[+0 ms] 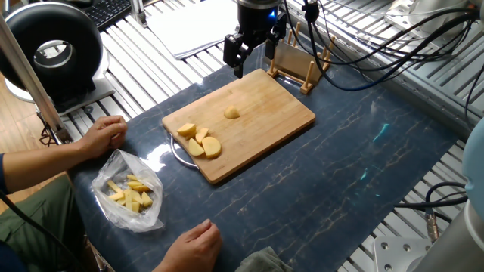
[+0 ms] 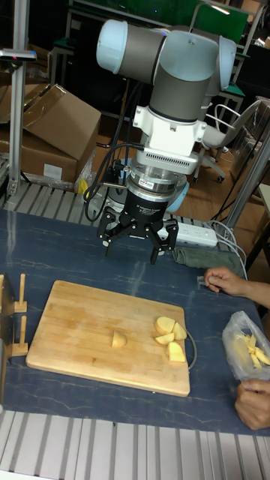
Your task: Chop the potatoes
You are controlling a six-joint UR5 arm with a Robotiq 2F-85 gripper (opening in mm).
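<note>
A cutting board (image 1: 257,128) is lying on the counter (image 1: 340,174), and the potatoes (image 1: 200,141) are sitting on it. A cluster of pieces is lying bunched together near the end closest to the person, while a single piece (image 1: 231,112) is resting apart from them, toward the board's middle. The tool (image 1: 237,62) is hanging above the counter just beyond the board's far edge. A rack (image 1: 299,64) is standing at the board's far corner, beside the tool. A bag (image 1: 128,193) is lying on the counter off the board's near end, between two hands. In the fixed view, one hand (image 1: 102,134) is resting behind it and the other hand (image 1: 193,245) in front.
</note>
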